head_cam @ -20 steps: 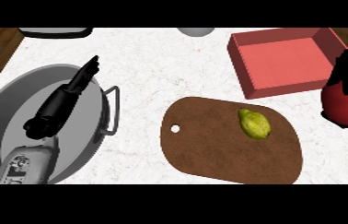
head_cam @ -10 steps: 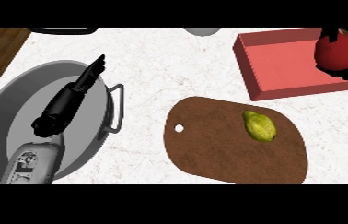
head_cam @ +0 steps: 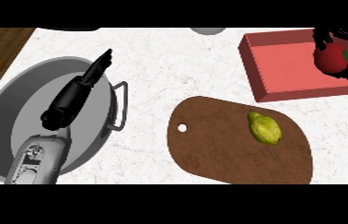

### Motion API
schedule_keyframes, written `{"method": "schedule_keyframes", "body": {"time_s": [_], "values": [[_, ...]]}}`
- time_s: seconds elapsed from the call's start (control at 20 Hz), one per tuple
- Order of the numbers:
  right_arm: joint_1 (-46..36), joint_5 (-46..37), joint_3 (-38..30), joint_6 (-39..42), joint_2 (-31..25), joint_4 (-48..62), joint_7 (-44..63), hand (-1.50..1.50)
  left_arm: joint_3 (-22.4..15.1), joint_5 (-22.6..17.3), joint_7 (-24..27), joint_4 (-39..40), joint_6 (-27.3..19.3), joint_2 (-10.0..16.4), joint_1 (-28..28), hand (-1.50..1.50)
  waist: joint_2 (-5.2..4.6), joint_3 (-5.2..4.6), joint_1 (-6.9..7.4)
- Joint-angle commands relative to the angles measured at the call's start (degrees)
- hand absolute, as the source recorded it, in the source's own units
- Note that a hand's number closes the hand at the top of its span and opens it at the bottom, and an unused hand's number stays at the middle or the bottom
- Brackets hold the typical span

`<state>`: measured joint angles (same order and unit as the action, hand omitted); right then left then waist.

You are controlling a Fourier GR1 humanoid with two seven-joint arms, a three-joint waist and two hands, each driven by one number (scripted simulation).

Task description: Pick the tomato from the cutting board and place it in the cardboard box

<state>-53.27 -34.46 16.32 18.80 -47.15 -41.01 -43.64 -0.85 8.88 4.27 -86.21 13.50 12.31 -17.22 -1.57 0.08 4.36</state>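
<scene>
1. Head view, far left: your left hand (head_cam: 68, 101) lies over the grey pan (head_cam: 31, 80). Its fingers are straight and pressed together, pointing up and to the right, and it holds nothing. Judgement: it is parked there, well apart from the work, so the other arm has room.
2. Centre: the brown cutting board (head_cam: 217, 149) rests on the white counter (head_cam: 170, 71). It carries only a yellow-green fruit (head_cam: 265, 127), on its right half. The tomato is no longer on the board. The fruit is not part of the task, so leave it alone.
3. Right of centre: the red open-topped box (head_cam: 285, 66) stands just beyond the board's upper right edge, with its mouth facing up to receive the drop.
4. Far right: your right hand (head_cam: 323, 38) shows only as black fingers at the frame edge, curled round the tomato (head_cam: 331, 61).
   - The tomato is over the box's right part, inside the outline of its walls.
   - You cannot tell whether it already touches the floor of the box.
5. Judgement: the pick is done and the placement is under way.
   - What remains is to lower the tomato and uncurl the fingers.
   - The box's right wall is out of frame, so the clearance on that side is unknown. A round tomato may also roll once it is let go.
</scene>
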Motion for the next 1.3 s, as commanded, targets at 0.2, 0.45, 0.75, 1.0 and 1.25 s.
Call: {"method": "schedule_keyframes", "body": {"time_s": [0.2, 0.45, 0.75, 1.0, 1.25], "values": [[-4.6, -8.3, 7.4, 3.1, 0.0, 13.5, -13.2, -1.50, -0.4, -0.3, 0.9, -1.4, 1.0, 0.2, 2.2, 0.00, -0.04, 0.06, 0.88], [-6.0, -2.6, 5.1, 5.7, 2.6, 15.6, -21.5, -1.50, -0.1, 0.7, 1.1, 1.0, 0.0, -0.1, -0.2, 0.00, -0.08, 0.08, -0.46], [-5.7, 17.5, -8.5, 17.3, 9.5, 21.6, -15.3, -1.50, 0.4, 0.0, 0.3, 0.2, 0.3, 0.1, -0.3, 0.00, -0.18, 0.32, -0.39], [-8.3, 26.3, -14.9, 24.9, 9.1, 28.6, -4.3, -1.50, 0.5, 0.0, 0.6, 0.5, 0.2, -0.1, -0.2, 0.00, -0.54, 0.17, 0.19], [-10.7, 31.7, -19.9, 28.7, 4.3, 32.8, 3.2, -1.50, 0.0, -0.1, -0.4, -1.4, 0.5, -0.1, -0.1, 0.00, -0.87, 0.40, 1.23]]}}
